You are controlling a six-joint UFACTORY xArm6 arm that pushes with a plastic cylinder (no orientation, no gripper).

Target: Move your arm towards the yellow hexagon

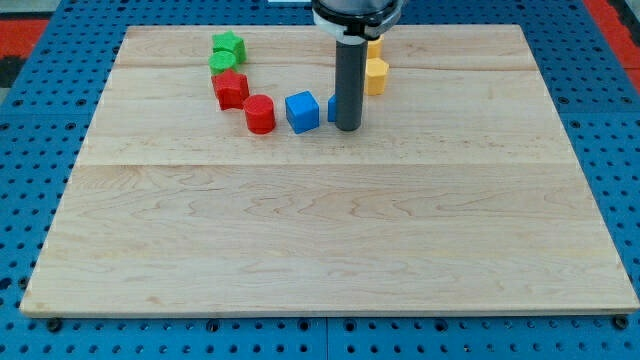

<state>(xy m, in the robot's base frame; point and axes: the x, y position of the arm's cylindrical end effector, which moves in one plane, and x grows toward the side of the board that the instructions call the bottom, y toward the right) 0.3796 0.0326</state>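
Wide blue perforated table surface [30,200] filling the frame, with red perforated patches [25,30] at the 10 and 2 o'clock corners. On it, a large pale wooden board [330,240], bare across its lower two thirds. Above the board's centre, at about 12 o'clock, a dark upright rod [348,80] hanging from a black and white arm mount [357,12] at the top edge. Plain rod only, ending in no jaws, so nothing apart, together or clamped. Around the rod, a shallow arc of small blocks near the top of the board. From the rod's 10 o'clock down to its 9 o'clock: a green star [229,44] touching a second green block [221,63] of unclear shape, then a red star-like block [231,89], a red round-sided block [260,113], and a blue cube [302,111]. Just beside the rod at 9 o'clock, a sliver of another blue block [332,108], mostly hidden behind it. At the rod's 2 o'clock, the yellow hexagon [376,75], close to the shaft and possibly touching it. Directly above that, at 12 o'clock from it, a second yellow block [375,46], partly covered by the arm mount, shape unclear. Finally, my tip [347,128] resting on the wood, at 7 o'clock from the yellow hexagon and near it, beside the hidden blue block.
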